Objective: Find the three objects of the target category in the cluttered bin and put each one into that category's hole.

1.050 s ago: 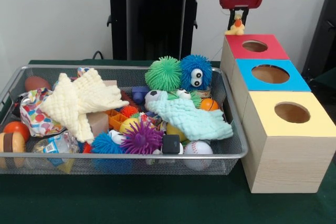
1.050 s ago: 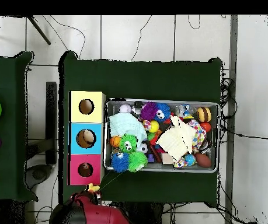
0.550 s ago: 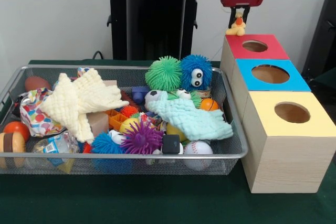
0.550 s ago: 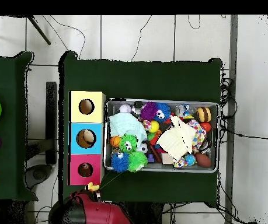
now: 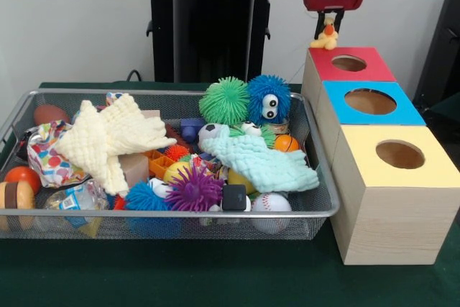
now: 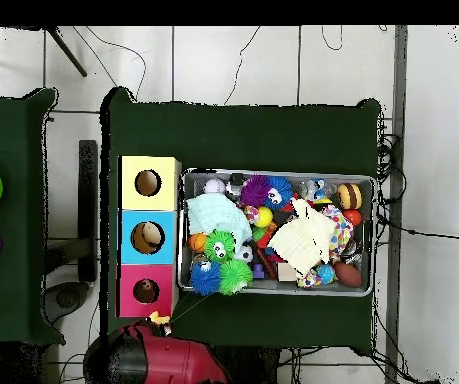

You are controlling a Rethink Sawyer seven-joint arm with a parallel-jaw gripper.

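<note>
My gripper [image 5: 329,26] hangs just behind the far edge of the red-topped box [image 5: 350,65] and is shut on a small yellow rubber duck [image 5: 326,37]. In the overhead view the duck [image 6: 158,320] shows just below the red box [image 6: 146,291], at the tip of the red arm. The wire bin [image 5: 325,199] holds spiky balls: a green one [image 5: 223,101], a blue one with eyes [image 5: 269,100], a purple one [image 5: 192,189]. A baseball [image 5: 271,203] lies at the bin's front.
Three boxes with round holes stand in a row right of the bin: red, blue [image 5: 371,102] and yellow [image 5: 397,154]. Two cloths, cream [image 5: 111,138] and mint [image 5: 260,161], cover part of the clutter. The bin [image 6: 278,175] fills the mat's middle in the overhead view.
The gripper with the duck has barely moved. Nothing in the bin has moved.
</note>
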